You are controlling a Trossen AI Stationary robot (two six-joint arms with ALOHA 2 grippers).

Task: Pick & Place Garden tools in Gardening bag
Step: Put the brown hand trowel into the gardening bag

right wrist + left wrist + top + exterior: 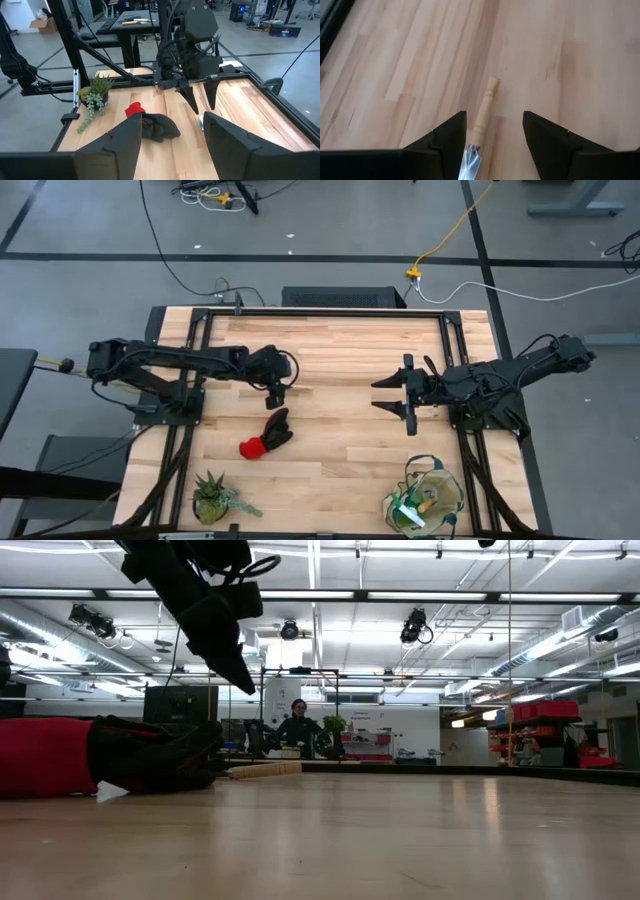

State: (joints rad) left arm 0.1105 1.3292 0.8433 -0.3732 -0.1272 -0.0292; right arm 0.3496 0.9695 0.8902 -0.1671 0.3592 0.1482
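Note:
A wooden-handled tool lies flat on the table, its handle pointing away from my left gripper and its metal part nearer the wrist. My left gripper hangs open above the tool, slanting down, one finger on each side and clear of it. The red-and-black glove pair lies just nearer the table's front. The gardening bag stands at the front right with a bright green piece inside. My right gripper waits open above the table's right half.
A small spiky potted plant stands at the front left corner. Bare wood lies between the two grippers. The arms' black frame rails run along both table sides. A person sits far behind the table.

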